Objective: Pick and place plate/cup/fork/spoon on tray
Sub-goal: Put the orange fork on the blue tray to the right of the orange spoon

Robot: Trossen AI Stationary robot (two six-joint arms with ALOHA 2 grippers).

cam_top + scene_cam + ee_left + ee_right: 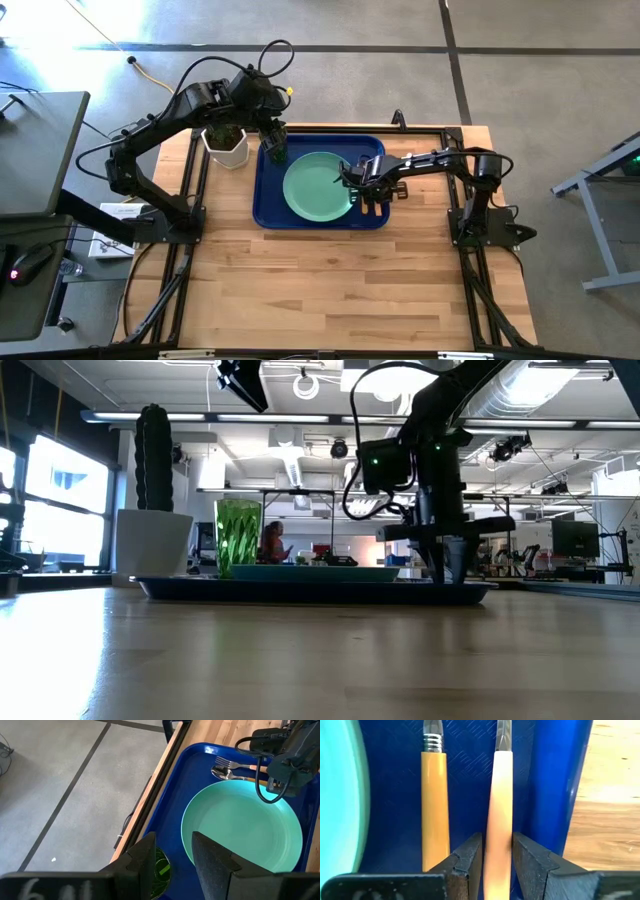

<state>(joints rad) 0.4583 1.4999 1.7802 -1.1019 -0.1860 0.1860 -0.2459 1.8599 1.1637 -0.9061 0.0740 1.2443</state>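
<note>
Right wrist view: the right gripper [497,851] straddles an orange-tan handle [499,805] lying on the blue tray [555,780], fingers slightly parted. Left gripper [172,855] hovers open above the cup [161,870].

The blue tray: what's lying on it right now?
On the tray sit the mint plate, the green cup, and a fork and spoon side by side beside the plate. The right hand partly covers their handles from above.
</note>
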